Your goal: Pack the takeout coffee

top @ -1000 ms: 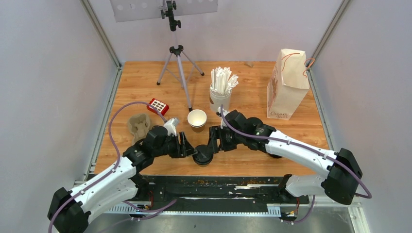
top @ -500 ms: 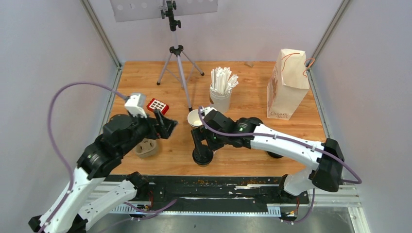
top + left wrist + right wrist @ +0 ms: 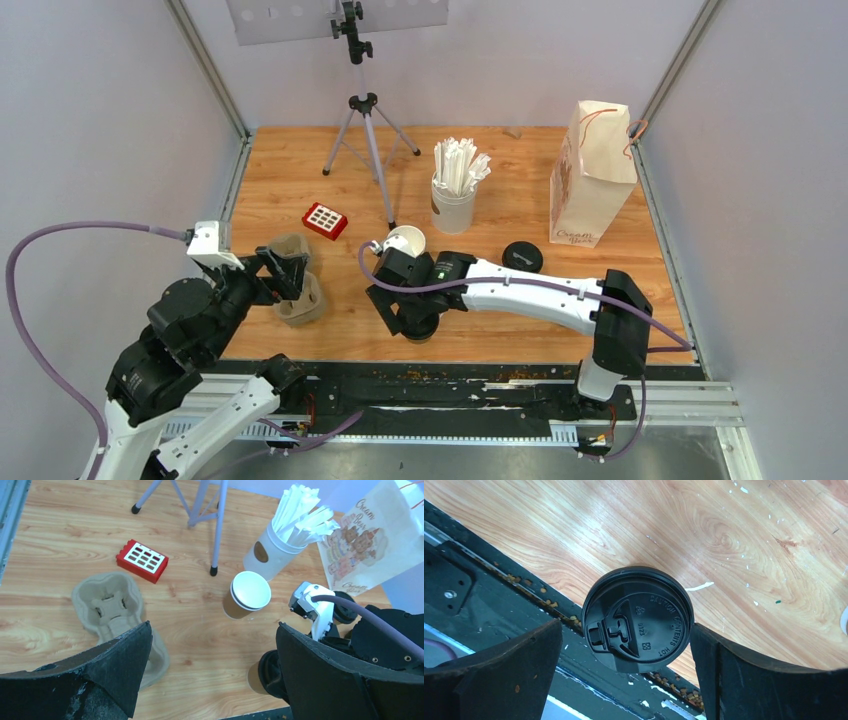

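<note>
Swung left from the lidded cup (image 3: 639,620), the left gripper (image 3: 288,268) hangs wide open and empty over the carrier (image 3: 112,605), likely to fetch it, while the right gripper (image 3: 625,627), jaws equally wide and holding nothing, brackets that cup, ready to lift it.

The right end effector (image 3: 624,630) straddles the lidded cup (image 3: 638,620) with clear room on only one side of the lid, but the counter's (image 3: 520,170) near edge runs right beside it and the open cup (image 3: 405,243) stands close behind. The left end effector (image 3: 214,630) hangs spread over the carrier (image 3: 107,602), a bare lane of wood running between carrier and open cup, while the red block (image 3: 142,561) and tripod (image 3: 217,530) legs crowd the far side. Further right, the straw cup (image 3: 455,205), the lids (image 3: 522,257) and the paper bag (image 3: 592,175) stand apart with passable gaps between them.
</note>
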You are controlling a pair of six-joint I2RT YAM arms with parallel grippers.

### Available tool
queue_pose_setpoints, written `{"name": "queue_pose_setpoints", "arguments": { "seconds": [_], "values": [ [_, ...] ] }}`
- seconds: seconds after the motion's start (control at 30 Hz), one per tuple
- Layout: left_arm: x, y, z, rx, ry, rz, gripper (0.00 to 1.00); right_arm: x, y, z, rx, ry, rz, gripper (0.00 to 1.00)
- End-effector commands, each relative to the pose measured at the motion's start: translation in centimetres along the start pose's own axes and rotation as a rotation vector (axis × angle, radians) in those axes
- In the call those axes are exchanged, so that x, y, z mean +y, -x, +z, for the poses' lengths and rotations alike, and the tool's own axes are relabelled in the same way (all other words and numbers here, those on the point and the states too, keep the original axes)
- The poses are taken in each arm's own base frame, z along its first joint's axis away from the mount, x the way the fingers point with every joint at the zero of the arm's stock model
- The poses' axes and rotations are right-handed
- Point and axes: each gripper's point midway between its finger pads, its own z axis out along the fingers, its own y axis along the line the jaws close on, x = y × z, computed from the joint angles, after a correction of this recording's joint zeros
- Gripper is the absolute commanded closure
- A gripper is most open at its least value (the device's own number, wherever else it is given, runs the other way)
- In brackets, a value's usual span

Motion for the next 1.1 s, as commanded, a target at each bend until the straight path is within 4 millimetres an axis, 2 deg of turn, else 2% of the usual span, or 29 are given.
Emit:
{"name": "queue_pose_setpoints", "arguments": {
  "seconds": [0.0, 0.17, 0.47, 0.9, 1.07],
  "values": [
    [1.0, -0.7, 0.3, 0.006, 0.042, 0.037, 0.00, -0.5, 0.7, -0.2, -0.015, -0.063, -0.042, 0.02],
    [1.3, -1.4, 0.5, 0.024, 0.053, 0.050, 0.00, -0.4, 0.0, 0.5, 0.004, -0.059, -0.046, 0.03],
    [1.6, -1.3, 0.4, 0.015, 0.062, 0.055, 0.00, -0.3, -0.7, 1.1, 0.021, -0.053, -0.051, 0.13],
    [1.5, -1.6, 0.4, 0.025, 0.054, 0.064, 0.00, -0.3, -1.2, 1.4, 0.034, -0.046, -0.048, 0.13],
    [1.6, -1.9, 0.3, 0.031, 0.049, 0.073, 0.00, -0.5, -1.2, 1.2, 0.029, -0.057, -0.046, 0.17]
  ]
}}
